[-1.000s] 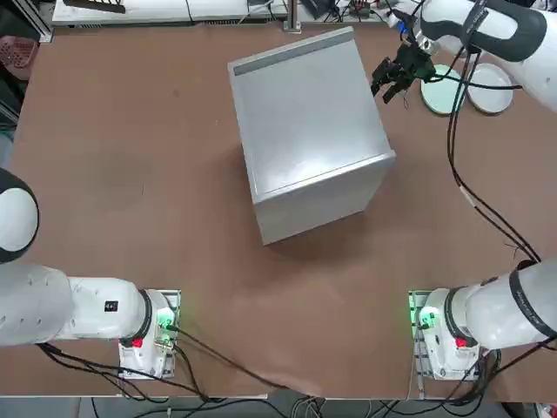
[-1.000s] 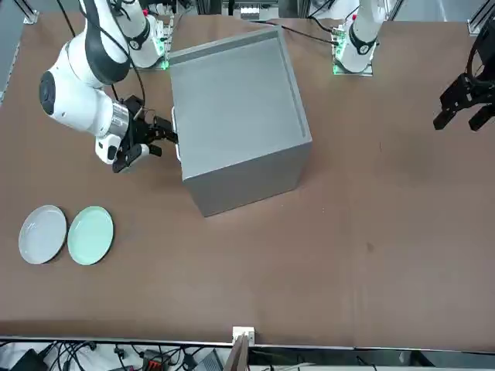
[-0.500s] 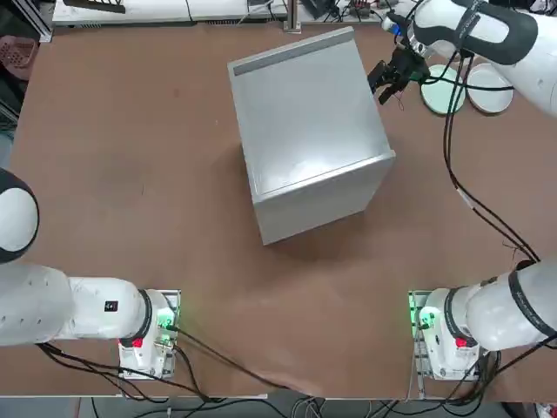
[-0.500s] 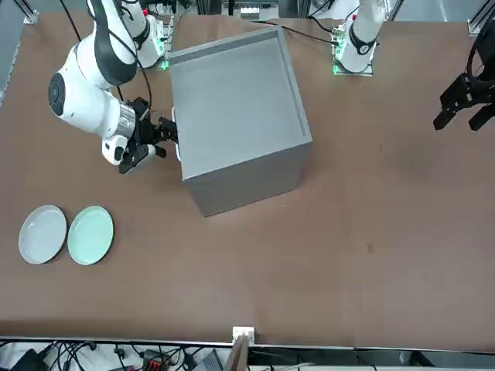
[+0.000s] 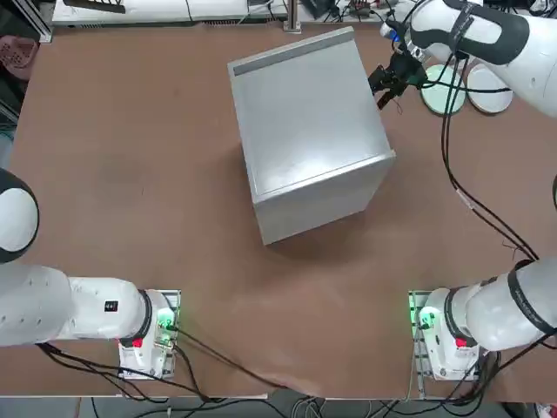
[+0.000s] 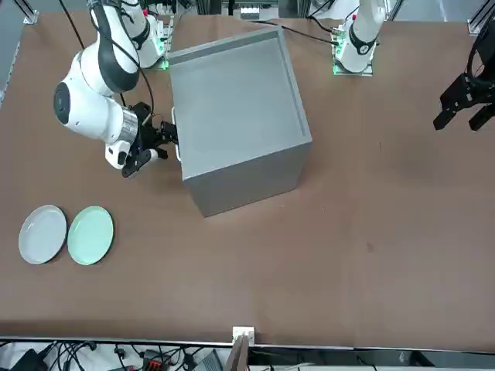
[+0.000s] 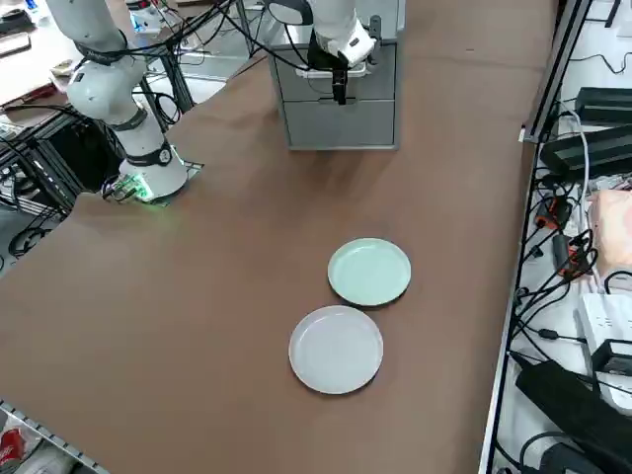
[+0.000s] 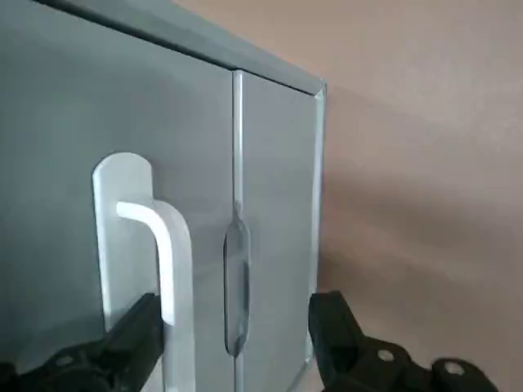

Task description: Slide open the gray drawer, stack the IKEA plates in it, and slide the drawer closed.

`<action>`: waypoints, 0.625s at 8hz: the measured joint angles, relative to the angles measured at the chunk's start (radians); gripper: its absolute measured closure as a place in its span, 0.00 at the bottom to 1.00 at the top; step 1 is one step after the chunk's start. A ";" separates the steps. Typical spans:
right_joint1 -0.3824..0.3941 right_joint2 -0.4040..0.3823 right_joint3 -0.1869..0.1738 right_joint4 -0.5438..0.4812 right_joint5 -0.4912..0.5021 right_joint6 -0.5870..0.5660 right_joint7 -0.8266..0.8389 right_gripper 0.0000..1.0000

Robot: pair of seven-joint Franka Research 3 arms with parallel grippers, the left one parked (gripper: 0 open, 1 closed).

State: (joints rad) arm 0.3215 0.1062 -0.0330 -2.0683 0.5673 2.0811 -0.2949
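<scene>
Gray drawer: shut in cabinet at mid surface, white handle facing right claw. Right claw: spread wide, empty, fingers either side of handle. IKEA plates: side by side on surface, well apart from cabinet; advised: centre on handle, close firmly, pull straight out.

**Four cameras covering one table**

The top view is looking straight down, arm bases at its bottom edge. The front view is facing the robot from across the table. The right side view is looking diagonally down. All three are sharing the gray cabinet and both plates. The wrist camera is sitting close against the cabinet's white handle.
</scene>
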 joint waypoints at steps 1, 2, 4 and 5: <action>0.000 0.000 0.000 0.000 -0.001 0.000 -0.003 0.00; 0.000 0.000 -0.001 0.001 -0.007 -0.001 -0.012 0.00; -0.014 0.000 -0.003 0.006 -0.035 -0.005 -0.037 0.00; -0.042 0.001 -0.007 0.006 -0.058 -0.010 -0.069 0.00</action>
State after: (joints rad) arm 0.2796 0.1067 -0.0398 -2.0618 0.5093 2.0714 -0.3640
